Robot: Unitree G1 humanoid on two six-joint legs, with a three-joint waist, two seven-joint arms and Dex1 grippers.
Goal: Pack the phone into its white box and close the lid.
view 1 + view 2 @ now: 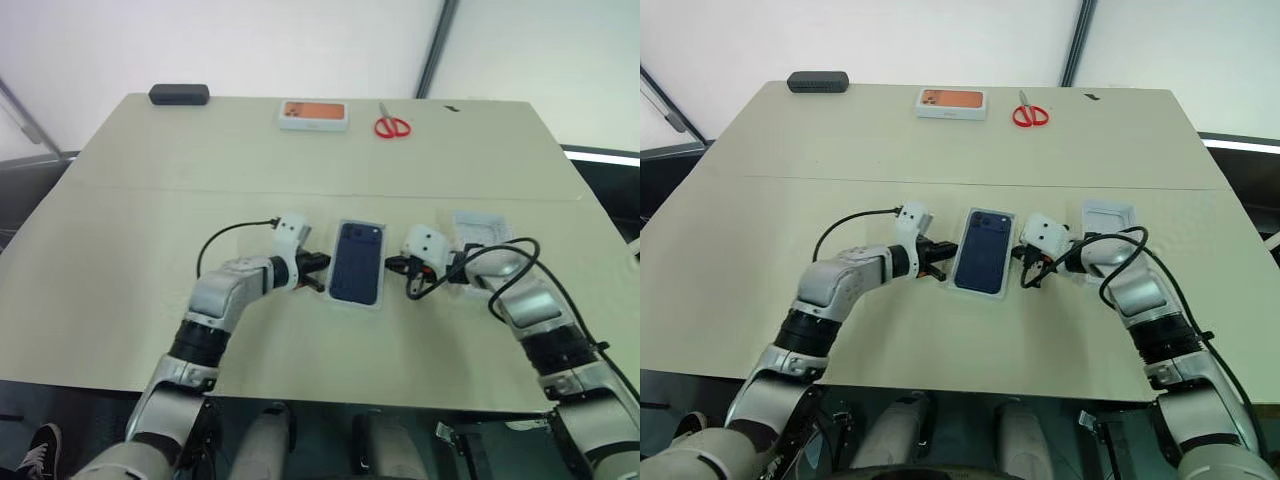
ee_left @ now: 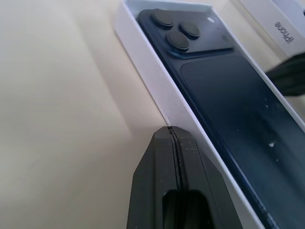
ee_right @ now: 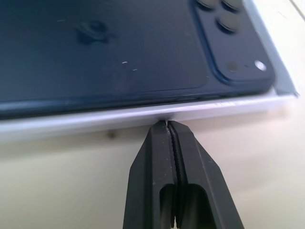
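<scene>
The phone [image 1: 358, 262] is lying camera side up inside the white box [image 2: 151, 71], so the packing half of the task looks done. What is left, as far as I can judge, is fetching the lid [image 1: 482, 231] and seating it over the tray. The lid is resting on the tabletop [image 1: 300, 160] just behind the right arm, well clear of the box and not yet touched.

The left fingers [image 2: 174, 157] are pressed fully together, holding nothing — their tips are sitting right at the box's long outer wall, touching it or very nearly so. The right fingers [image 3: 167, 143] are likewise closed flat against each other and empty, their tips meeting the opposite long wall of the box. So the box with the phone is lying squarely between the two sets of fingertips, as if it were being squared up or steadied from both sides.

Both forearms are reaching in low over the tabletop, each wrist bent inward so that the fingers are pointing toward one another and slightly downward across the box. Far beyond the fingers, along the back edge, a white-and-orange box [image 1: 314, 115], red scissors [image 1: 392, 125] and a black case [image 1: 179, 94] are lying unused.
</scene>
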